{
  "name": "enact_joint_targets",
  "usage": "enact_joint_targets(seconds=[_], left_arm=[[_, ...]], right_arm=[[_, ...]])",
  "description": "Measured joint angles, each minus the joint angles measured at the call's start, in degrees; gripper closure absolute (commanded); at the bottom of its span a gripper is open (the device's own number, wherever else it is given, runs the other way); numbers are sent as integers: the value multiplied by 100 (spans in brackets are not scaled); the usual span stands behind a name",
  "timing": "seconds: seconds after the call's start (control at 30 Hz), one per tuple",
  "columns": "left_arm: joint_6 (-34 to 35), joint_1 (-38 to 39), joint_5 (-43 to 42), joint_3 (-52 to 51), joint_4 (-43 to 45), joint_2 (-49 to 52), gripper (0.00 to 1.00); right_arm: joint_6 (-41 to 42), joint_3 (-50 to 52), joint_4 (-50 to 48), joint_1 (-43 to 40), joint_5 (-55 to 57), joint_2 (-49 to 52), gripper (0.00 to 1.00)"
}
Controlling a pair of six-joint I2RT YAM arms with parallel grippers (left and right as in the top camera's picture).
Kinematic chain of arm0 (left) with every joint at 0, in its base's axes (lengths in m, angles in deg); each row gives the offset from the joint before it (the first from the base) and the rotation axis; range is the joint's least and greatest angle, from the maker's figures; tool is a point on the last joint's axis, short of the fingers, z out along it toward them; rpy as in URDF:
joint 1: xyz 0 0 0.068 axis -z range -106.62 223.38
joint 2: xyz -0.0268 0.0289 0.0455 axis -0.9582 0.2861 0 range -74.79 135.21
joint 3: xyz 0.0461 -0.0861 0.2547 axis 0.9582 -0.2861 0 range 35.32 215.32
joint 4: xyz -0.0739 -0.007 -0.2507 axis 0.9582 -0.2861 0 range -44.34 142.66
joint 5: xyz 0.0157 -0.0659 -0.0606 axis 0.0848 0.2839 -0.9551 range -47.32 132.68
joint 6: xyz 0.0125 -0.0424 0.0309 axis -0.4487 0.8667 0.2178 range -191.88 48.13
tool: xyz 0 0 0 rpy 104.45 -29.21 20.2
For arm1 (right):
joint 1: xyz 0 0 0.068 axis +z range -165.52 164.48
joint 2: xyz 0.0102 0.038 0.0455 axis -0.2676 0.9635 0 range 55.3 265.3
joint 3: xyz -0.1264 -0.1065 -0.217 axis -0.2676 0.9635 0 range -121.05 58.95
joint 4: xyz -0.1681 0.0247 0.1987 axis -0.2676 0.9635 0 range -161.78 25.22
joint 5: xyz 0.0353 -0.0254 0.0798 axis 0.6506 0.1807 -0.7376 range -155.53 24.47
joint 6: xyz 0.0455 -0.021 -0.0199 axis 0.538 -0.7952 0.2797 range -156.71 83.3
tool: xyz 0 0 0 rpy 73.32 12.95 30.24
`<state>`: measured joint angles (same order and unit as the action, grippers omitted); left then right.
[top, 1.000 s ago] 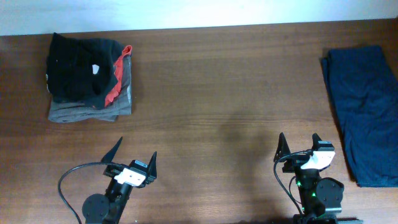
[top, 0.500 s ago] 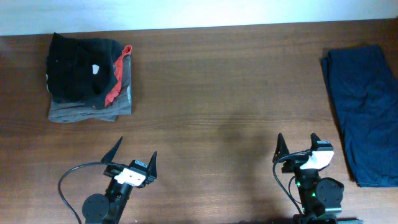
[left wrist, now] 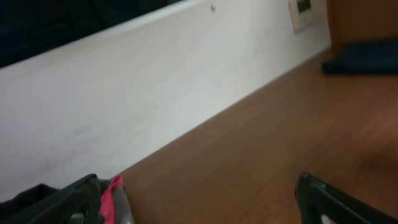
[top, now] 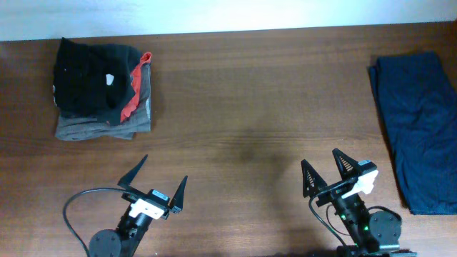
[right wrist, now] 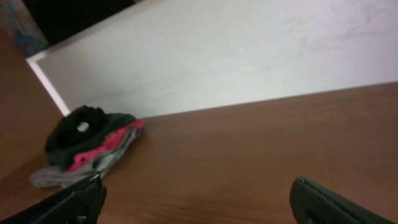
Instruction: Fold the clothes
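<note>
Reader: Position of the clothes [top: 421, 128] in the overhead view?

Legend: Dark navy garment, wrinkled, lying flat at the right edge of the tabletop [top: 250, 107]; its right side is cut off by the frame.

Reader: And the two arms?

Legend: Both sit at the near edge. On the left arm, the left tool [top: 166, 166] has its fingers spread wide and holds nothing. The right tool [top: 318, 156] is likewise spread and empty, well apart from the garment and to its left.

Reader: What occupies the far left corner?

Legend: A pile [top: 100, 96] of folded garments, grey and red below, with a black garment [top: 86, 82] bearing a white tag [top: 110, 80] on top. The left wrist view shows the navy garment as a dark strip at far right, near the white wall [left wrist: 186, 81].
</note>
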<state>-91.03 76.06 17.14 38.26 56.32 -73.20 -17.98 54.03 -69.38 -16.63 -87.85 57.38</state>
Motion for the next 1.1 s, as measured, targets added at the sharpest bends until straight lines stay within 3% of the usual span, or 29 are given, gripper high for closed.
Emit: enact_joint_targets(seconds=[0.13, 0.27, 0.43, 0.6, 0.87, 0.93, 1.1], left_arm=[[678, 0, 332, 708, -490, 385, 1], [981, 0, 529, 1631, -1104, 1311, 1], [1132, 0, 634, 3438, -2406, 3268, 1], [1152, 0, 651, 5252, -3748, 5160, 0], [922, 0, 494, 8021, -5499, 7831, 1], [835, 0, 476, 8378, -5650, 8172, 1], [741, 0, 61, 8601, -5270, 8266, 0]], right_arm=[[-184, -962, 824, 0, 63, 684, 1], [-258, -1976, 1401, 0, 173, 2000, 1], [-323, -3891, 2861, 0, 234, 4601, 1], [-745, -5722, 4113, -4, 293, 6592, 1], [-994, -7208, 4505, -111, 179, 8297, 1], [-922, -7812, 4870, -492, 522, 8668, 0], [-667, -8898, 5257, -1572, 999, 9578, 11]])
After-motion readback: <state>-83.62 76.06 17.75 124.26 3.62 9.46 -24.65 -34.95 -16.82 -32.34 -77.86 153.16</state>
